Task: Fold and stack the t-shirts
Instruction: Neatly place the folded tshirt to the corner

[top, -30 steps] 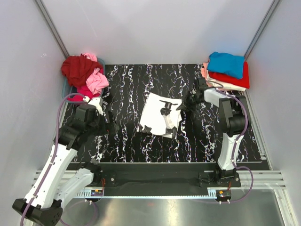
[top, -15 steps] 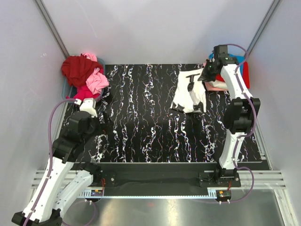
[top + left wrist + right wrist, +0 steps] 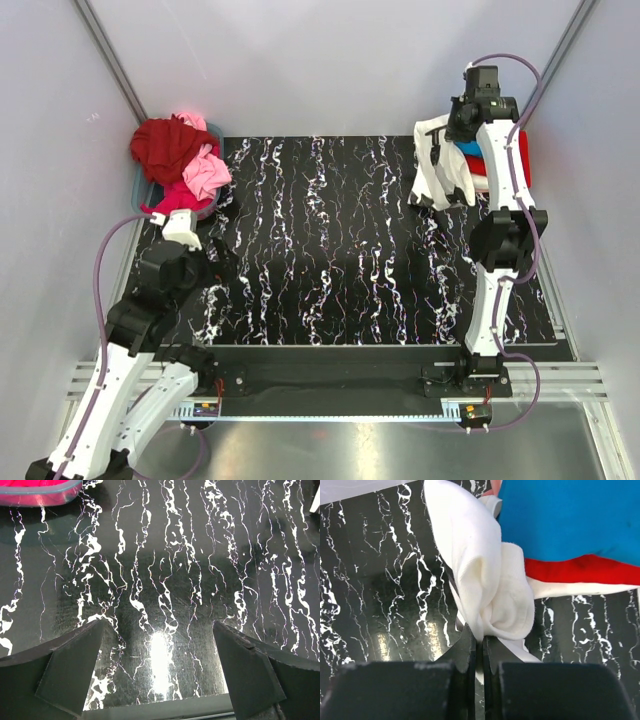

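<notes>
My right gripper (image 3: 452, 128) is shut on a folded white t-shirt with black print (image 3: 437, 170), which hangs from it above the table's far right corner. In the right wrist view the white cloth (image 3: 485, 575) bunches up between the closed jaws, beside the stack of folded shirts: blue on top (image 3: 570, 520), red below (image 3: 580, 570), white under that. The stack also shows in the top view (image 3: 500, 150), partly hidden by the arm. My left gripper (image 3: 160, 680) is open and empty over the bare black marbled table (image 3: 165, 570), at the left side in the top view (image 3: 215, 262).
A heap of unfolded shirts, dark red (image 3: 165, 145) and pink (image 3: 205, 172), lies in a bin at the far left corner; its blue-grey rim shows in the left wrist view (image 3: 35, 490). White walls enclose the table on three sides.
My right gripper has carried the white shirt from the table's middle up and to the far right, beside the stack. My left arm has shifted only slightly.
</notes>
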`<state>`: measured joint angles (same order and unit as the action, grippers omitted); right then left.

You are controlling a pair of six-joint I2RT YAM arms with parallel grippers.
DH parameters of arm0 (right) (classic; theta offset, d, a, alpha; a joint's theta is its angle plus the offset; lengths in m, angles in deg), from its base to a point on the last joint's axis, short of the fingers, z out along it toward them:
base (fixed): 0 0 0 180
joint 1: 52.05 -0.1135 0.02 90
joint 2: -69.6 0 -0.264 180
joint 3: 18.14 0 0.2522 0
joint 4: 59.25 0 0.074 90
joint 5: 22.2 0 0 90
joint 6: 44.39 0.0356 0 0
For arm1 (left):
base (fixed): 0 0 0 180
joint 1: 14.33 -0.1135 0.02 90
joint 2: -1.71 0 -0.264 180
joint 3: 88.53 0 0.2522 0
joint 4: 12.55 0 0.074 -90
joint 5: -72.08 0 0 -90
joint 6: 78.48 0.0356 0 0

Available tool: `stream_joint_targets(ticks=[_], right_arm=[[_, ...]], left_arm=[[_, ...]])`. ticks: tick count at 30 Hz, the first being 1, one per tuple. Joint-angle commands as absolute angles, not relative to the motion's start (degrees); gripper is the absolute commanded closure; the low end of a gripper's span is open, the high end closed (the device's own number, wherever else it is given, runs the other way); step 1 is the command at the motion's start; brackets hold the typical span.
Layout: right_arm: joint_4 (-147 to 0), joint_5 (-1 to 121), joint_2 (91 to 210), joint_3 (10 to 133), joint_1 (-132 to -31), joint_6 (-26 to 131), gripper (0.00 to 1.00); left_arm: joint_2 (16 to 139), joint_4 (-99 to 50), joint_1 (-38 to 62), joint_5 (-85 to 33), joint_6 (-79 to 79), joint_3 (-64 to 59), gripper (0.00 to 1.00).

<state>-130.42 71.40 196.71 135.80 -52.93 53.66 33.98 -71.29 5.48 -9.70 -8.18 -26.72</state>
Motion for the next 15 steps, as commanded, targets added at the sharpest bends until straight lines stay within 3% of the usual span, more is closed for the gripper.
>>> stream_joint_targets(ticks=[1,15], right_arm=[[-124.8,72.2,195.6,142.3,-52.4,49.9,1.0],[-109.9,63.5,198.9,151.8,-50.2,57.7,1.0]], left_arm=[[33.4,-67.7,5.4,-8.9,-7.3,-27.1,0.01],[34.5,-67.4,3.8,-9.6,-7.3,-27.4,0.01]])
